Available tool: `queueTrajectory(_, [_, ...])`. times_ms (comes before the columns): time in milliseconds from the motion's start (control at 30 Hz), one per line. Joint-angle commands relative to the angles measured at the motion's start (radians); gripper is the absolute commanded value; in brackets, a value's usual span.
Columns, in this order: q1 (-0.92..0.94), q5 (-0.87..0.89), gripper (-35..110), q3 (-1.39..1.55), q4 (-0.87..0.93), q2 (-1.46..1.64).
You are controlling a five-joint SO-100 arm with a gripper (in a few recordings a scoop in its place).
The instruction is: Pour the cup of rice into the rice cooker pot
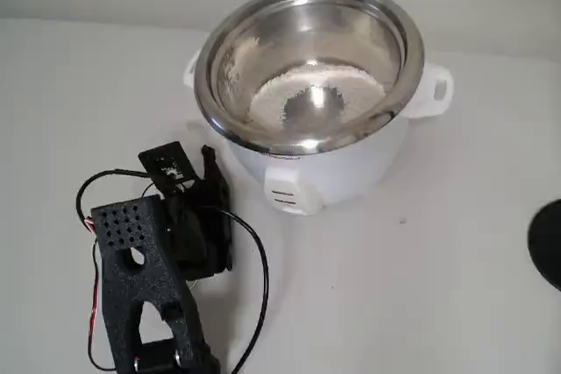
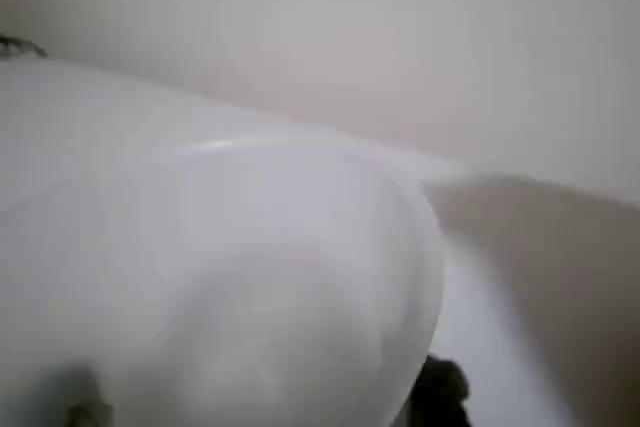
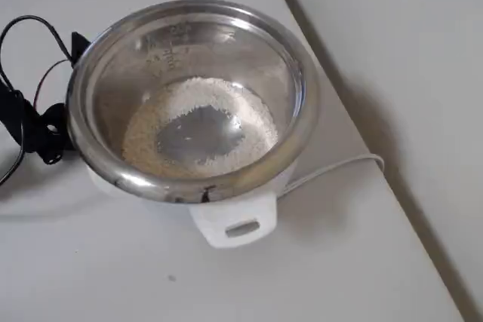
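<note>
Soft, even room light, fairly bright. The pot (image 3: 192, 96) throws glare along its steel rim and a soft shadow falls on the table (image 3: 362, 262) beside it. The wrist view is badly blurred, a pale cup (image 2: 220, 287) out of focus up close.

No legible text. Faint embossed level markings on inner wall of rice cooker pot (image 3: 175, 41) and small print on cooker front (image 1: 282, 158): unreadable.
</note>
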Motion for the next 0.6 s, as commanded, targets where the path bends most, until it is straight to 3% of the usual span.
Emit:
queueTrajectory(0, [0.012, 0.008, 10, -0.018, -0.023, 0.002])
queueTrajectory(133, [0.009, 0.029, 34, 0.0, -0.038, 0.003])
queueTrajectory(233, [0.011, 0.046, 68, 0.003, -0.049, 0.002])
queueTrajectory(267, [0.014, 0.049, 72, 0.003, -0.049, 0.0])
queueTrajectory(567, [0.026, 0.044, 74, 0.003, -0.041, 0.015])
